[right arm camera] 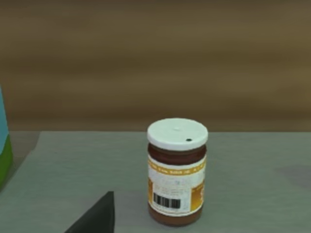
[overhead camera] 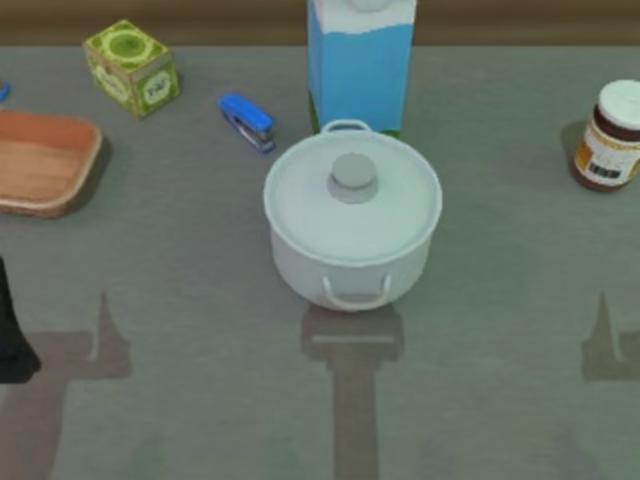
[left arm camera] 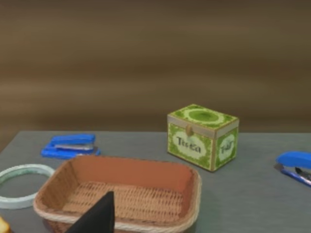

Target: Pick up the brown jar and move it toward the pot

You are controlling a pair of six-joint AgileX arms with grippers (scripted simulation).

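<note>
The brown jar (overhead camera: 610, 137) is seen upright at the right edge of the top view, in the upper part of the frame, on the grey counter (overhead camera: 180, 300). It is closed by a white lid and wrapped in an orange-and-white label with a barcode. In the right wrist view the brown jar (right arm camera: 177, 172) is shown standing alone on the counter, with nothing touching it.

The pot (overhead camera: 352, 215) is placed at the centre of the top view, well apart from the jar. It is white and round, is covered by a knobbed lid, and has two loop handles, one turned toward the top of the frame and one toward the bottom. A tall blue-and-white carton (overhead camera: 360, 60) is set just behind the pot, at the top centre.

A blue stapler (overhead camera: 247, 121) is found to the upper left of the pot. A green tea box (overhead camera: 131, 67) is seen in the upper left of the frame, and a shallow woven basket (overhead camera: 45, 163) lies at the left edge below it. In the left wrist view a white tape ring (left arm camera: 22, 184) is seen beside the basket.

A dark part of the left arm (overhead camera: 12, 335) is seen at the left edge of the top view. Only a dark tip of the left end effector (left arm camera: 97, 216) and of the right end effector (right arm camera: 97, 216) is shown in each wrist view, so whether either is spread or pressed together cannot be told. Nothing is pinched by either.
</note>
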